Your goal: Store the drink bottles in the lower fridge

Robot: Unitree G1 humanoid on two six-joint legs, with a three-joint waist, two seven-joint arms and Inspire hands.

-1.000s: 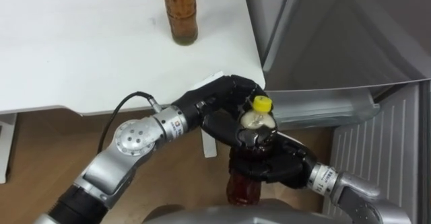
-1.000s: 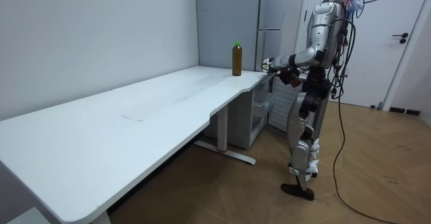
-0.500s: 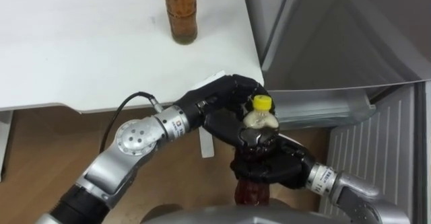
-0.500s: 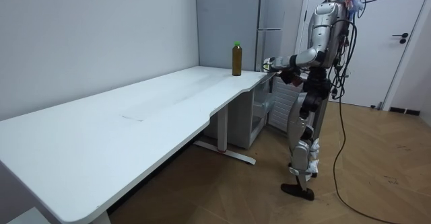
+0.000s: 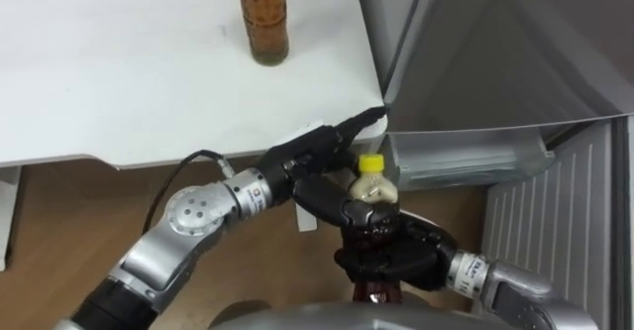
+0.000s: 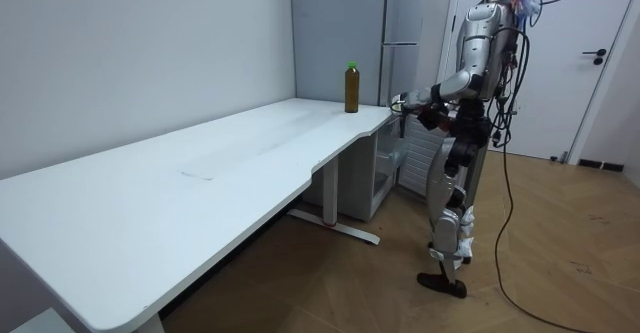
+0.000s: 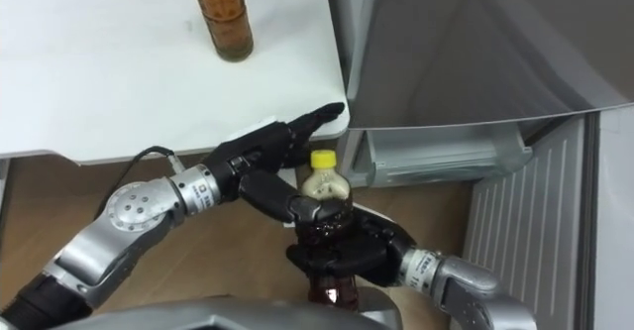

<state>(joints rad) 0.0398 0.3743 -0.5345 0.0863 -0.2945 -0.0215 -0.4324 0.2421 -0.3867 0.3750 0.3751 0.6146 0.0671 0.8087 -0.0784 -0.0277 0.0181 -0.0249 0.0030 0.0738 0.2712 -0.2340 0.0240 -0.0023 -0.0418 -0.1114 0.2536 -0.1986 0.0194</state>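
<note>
1. R hand curled round yellow-capped drink bottle, upright, lower centre.
2. L hand fingers straight, empty, just beside bottle's cap.
3. 2nd brown bottle on white table, top centre; fridge upper right.

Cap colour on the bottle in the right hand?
Yellow cap on the bottle; best in left eye view.
</note>
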